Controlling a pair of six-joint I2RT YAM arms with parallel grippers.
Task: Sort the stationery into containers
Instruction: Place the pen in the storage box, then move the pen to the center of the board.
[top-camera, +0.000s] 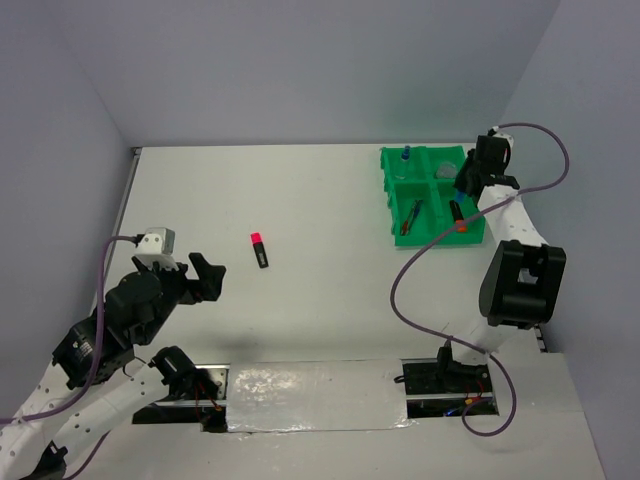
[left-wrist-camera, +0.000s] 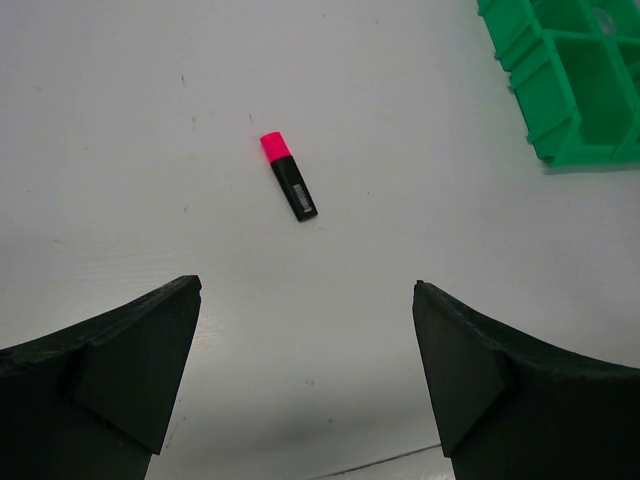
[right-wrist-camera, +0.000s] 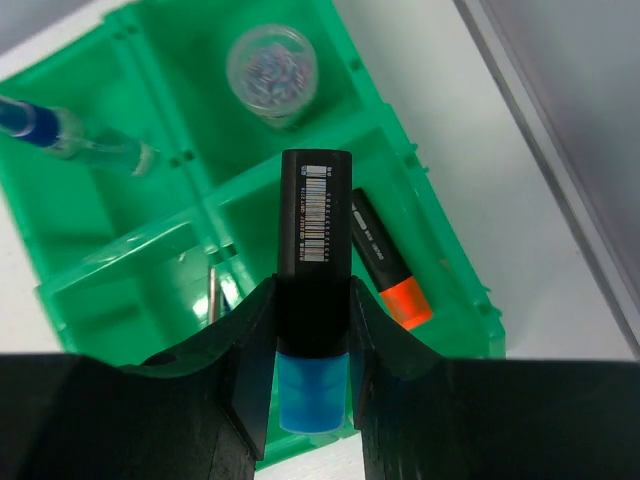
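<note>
Tray (top-camera: 386, 200) mostly filled — right end effector (right-wrist-camera: 313, 305) grips the blue highlighter (right-wrist-camera: 315, 215) over it, left end effector (left-wrist-camera: 307, 300) open, empty — only the pink highlighter (top-camera: 259, 248) is left on the desk (top-camera: 320, 200).

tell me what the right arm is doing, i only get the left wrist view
Observer: The right gripper is shut on the blue highlighter, held above the green tray.
Operator: any highlighter in the tray already
Observer: Yes, the orange highlighter lies in the near right compartment.
Operator: whats in the compartment behind that one
Observer: The round tub sits there.
</note>
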